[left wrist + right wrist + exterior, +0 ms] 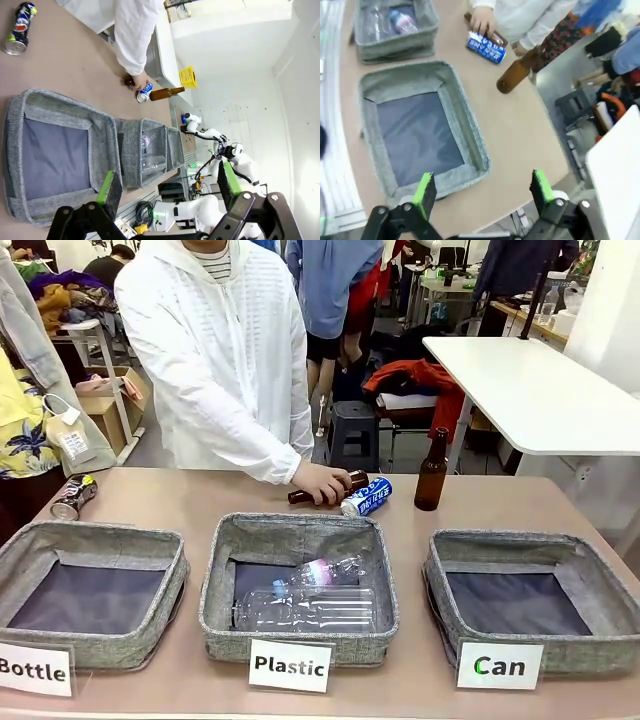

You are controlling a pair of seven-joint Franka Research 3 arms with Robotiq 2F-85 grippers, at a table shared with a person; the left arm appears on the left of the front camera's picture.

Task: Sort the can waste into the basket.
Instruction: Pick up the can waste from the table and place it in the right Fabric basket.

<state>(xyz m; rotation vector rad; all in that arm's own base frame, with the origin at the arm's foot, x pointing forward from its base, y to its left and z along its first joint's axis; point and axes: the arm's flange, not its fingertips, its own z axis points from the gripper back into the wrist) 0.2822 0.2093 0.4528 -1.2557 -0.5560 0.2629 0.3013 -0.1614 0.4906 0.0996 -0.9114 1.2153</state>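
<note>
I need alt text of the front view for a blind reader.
Three grey baskets line a table: the Bottle basket, the Plastic basket holding clear bottles, and the Can basket. Behind them a person's hand rests on a lying brown bottle beside a blue and white can; a crushed can lies far left.

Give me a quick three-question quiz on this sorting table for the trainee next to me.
1. True or false: the Can basket holds no cans.
2. Fill in: the person's hand rests on the lying brown bottle; the lettered can beside it is white and ____.
3. Where does the crushed can lie?
A) inside the Can basket
B) on the table, beyond the Bottle basket
C) under the person's hand

Key: 1 true; 2 blue; 3 B.
</note>
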